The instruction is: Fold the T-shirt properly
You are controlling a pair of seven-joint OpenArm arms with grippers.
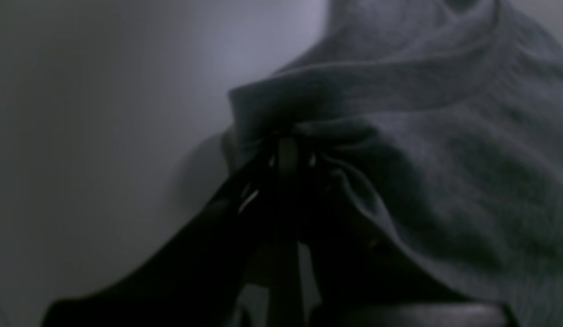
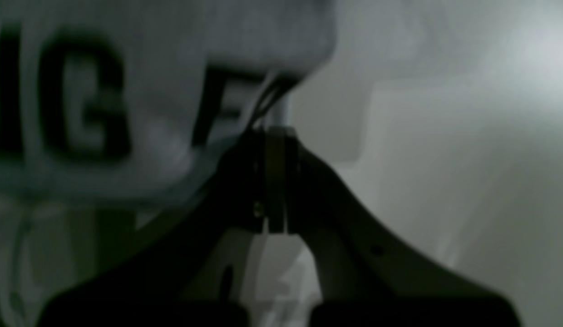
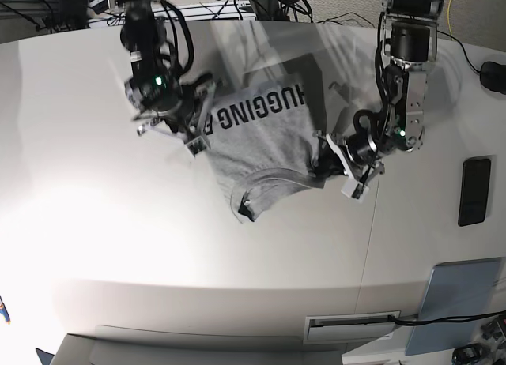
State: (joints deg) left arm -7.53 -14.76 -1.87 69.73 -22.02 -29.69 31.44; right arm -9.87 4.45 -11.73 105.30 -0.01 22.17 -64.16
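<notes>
The grey T-shirt (image 3: 265,148) hangs bunched between both arms above the white table (image 3: 118,246), its black lettering facing up. At the shirt's left edge, beside the lettering (image 2: 81,95), my right gripper (image 3: 198,134) is shut on a fold of the cloth. The right wrist view shows its black fingers (image 2: 274,136) pressed together with fabric pinched at the tips. My left gripper (image 3: 322,163) is shut on the plain grey cloth (image 1: 445,159) at the shirt's right edge, and the cloth bunches around its tips (image 1: 286,138). The collar (image 3: 247,207) droops toward the table.
A black flat device (image 3: 474,191) lies at the right edge of the table. A grey-blue pad (image 3: 462,302) sits at the front right corner. A dark mouse-like object (image 3: 494,77) and cables (image 3: 332,17) lie at the back.
</notes>
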